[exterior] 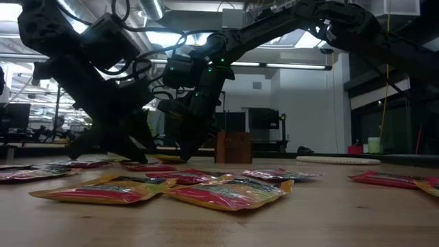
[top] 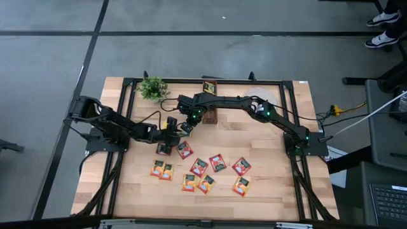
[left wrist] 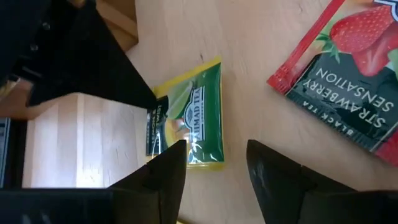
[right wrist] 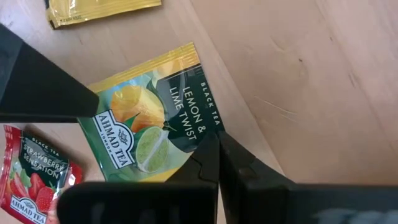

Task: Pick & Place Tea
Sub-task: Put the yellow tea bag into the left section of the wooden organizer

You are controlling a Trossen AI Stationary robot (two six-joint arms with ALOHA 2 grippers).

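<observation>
At counter centre, right pincer (right wrist: 217,163) pinches the green-yellow foil tea sachet (right wrist: 149,118), light, limp, slippery; left pincer (left wrist: 214,163), parted, at nine o'clock.

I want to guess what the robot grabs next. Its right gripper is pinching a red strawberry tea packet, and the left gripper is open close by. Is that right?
Not quite. The right gripper is shut on the green lemon and lime sachet, not a strawberry one, as the right wrist view shows. The left gripper is open close by.
</observation>
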